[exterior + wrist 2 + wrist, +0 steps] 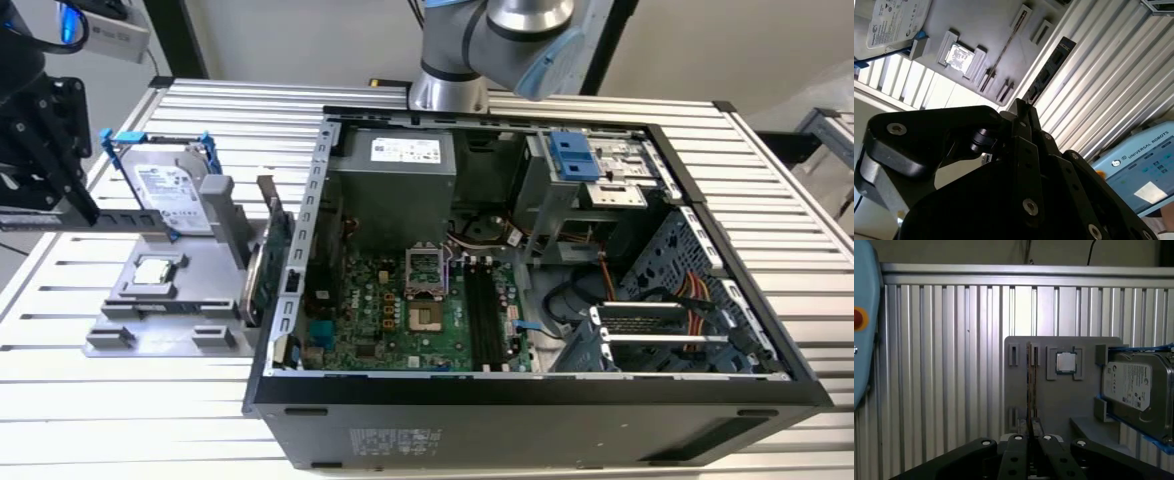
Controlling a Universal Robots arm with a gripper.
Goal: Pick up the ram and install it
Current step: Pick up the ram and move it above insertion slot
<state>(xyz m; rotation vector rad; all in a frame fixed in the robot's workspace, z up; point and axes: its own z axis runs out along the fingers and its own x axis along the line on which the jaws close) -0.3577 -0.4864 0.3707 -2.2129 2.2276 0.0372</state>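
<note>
- On the silvery ribbed aluminium tabletop (134, 400) stands an open black computer tower case (534, 410). A flat grey plastic parts holder (160, 320) sits just beside it, toward the exterior view's left.
- Both wrist views show a ram (1029, 375) (1004, 47), a long, thin, dark green circuit-board stick, standing on edge in a holder slot.
- Near it sit a small square silver processor chip (1066, 362) and a silver hard drive with blue rails (1134, 390).
- Above hangs the black gripper (1021, 105) (1032, 437). Its fingers are drawn together and grasp another ram stick.
- A pale grey wall (294, 40) backs the table, and a light blue control pendant (1139, 170) shows nearby.
</note>
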